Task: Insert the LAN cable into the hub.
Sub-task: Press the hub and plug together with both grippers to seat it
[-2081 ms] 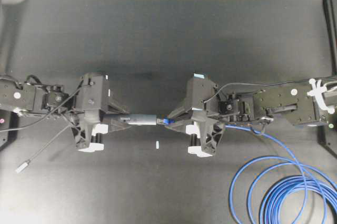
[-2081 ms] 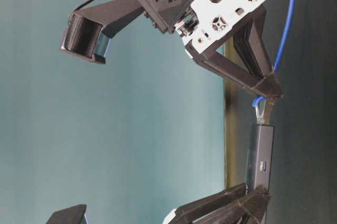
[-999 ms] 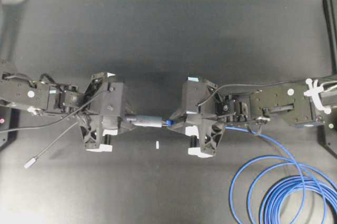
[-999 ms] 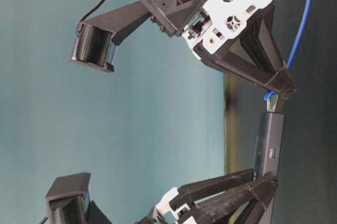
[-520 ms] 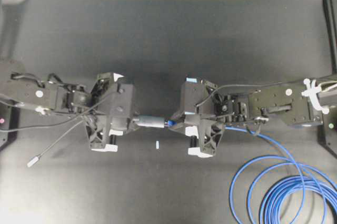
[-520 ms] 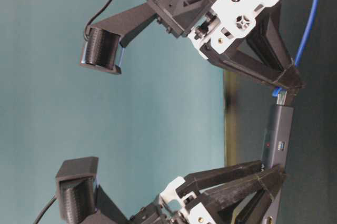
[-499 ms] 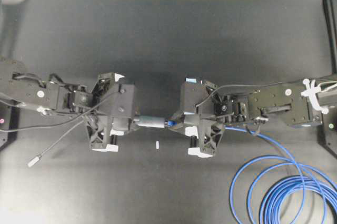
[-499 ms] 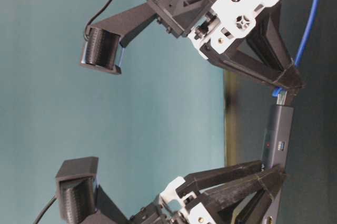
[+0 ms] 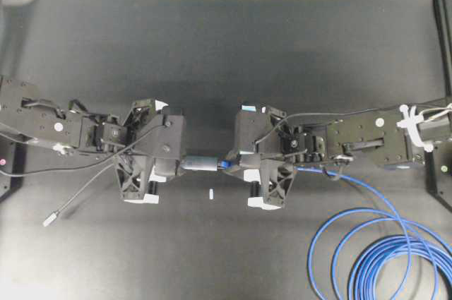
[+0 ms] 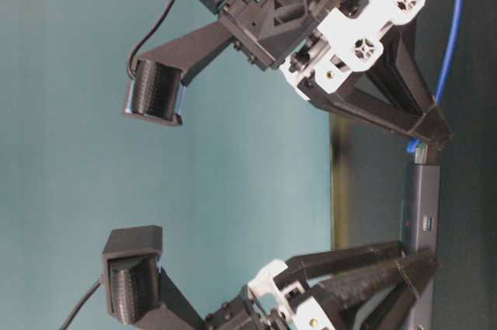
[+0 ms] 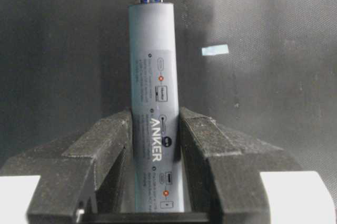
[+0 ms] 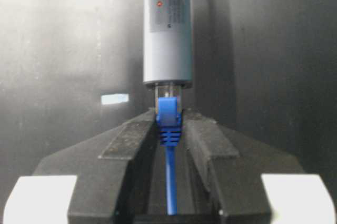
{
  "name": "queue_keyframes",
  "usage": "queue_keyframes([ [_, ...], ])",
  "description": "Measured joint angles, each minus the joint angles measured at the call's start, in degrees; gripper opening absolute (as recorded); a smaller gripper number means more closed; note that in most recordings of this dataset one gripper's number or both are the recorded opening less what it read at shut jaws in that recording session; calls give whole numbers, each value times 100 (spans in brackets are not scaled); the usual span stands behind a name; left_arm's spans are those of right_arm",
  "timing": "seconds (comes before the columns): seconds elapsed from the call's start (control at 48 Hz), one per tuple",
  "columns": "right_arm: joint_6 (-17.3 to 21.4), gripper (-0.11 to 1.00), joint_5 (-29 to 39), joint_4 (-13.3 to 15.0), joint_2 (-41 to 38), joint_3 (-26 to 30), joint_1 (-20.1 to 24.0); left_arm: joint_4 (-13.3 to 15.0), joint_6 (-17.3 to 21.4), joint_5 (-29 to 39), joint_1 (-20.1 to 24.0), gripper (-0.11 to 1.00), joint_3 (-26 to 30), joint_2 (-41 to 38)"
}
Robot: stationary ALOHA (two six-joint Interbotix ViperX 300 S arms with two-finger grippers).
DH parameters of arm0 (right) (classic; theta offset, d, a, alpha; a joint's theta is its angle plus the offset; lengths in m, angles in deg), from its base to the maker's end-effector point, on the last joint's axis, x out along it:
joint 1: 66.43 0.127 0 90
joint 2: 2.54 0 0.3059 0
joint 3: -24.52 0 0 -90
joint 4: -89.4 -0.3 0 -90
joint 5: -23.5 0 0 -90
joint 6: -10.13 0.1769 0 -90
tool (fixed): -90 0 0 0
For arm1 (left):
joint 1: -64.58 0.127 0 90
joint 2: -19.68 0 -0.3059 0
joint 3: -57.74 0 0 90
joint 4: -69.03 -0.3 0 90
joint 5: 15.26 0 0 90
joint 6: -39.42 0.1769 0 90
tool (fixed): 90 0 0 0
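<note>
Left tool [image 11: 155,129] clenched on the hub [image 11: 154,76], held level above the dark counter [image 9: 226,53]. Right tool [image 12: 169,124] grips the LAN cable [image 12: 169,118] by its blue boot; clear plug tip sits in the hub's end port. Cable loops lie at the counter's lower right.

Two hands [image 9: 185,164] [image 9: 230,163], one hub [image 9: 200,164], one LAN cable [image 9: 367,258], one white scrap [image 9: 210,193].

The slim grey hub [image 11: 152,113] is held level above the worktop [image 9: 226,53], and the blue cable [image 9: 367,243], coiled at one side, has its clear plug [image 12: 169,95] partly inside the hub's end port.
</note>
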Motion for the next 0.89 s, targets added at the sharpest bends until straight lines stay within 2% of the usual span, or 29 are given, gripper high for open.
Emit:
queue_keyframes([
  [0.271, -9, 13, 132, 0, -62, 35, 0, -9, 9, 26, 0, 28, 88, -53],
  [0.77, 0, 14, 343, 0, -26, 123, 9, 0, -18, 475, -62, 28, 105, -44],
  [0.812, 0, 20, 352, 0, -18, 123, 9, -9, -26, 483, -62, 28, 105, -44],
  [0.895, 9, 45, 352, -26, 18, 132, 0, -9, -26, 475, -88, 28, 114, -44],
])
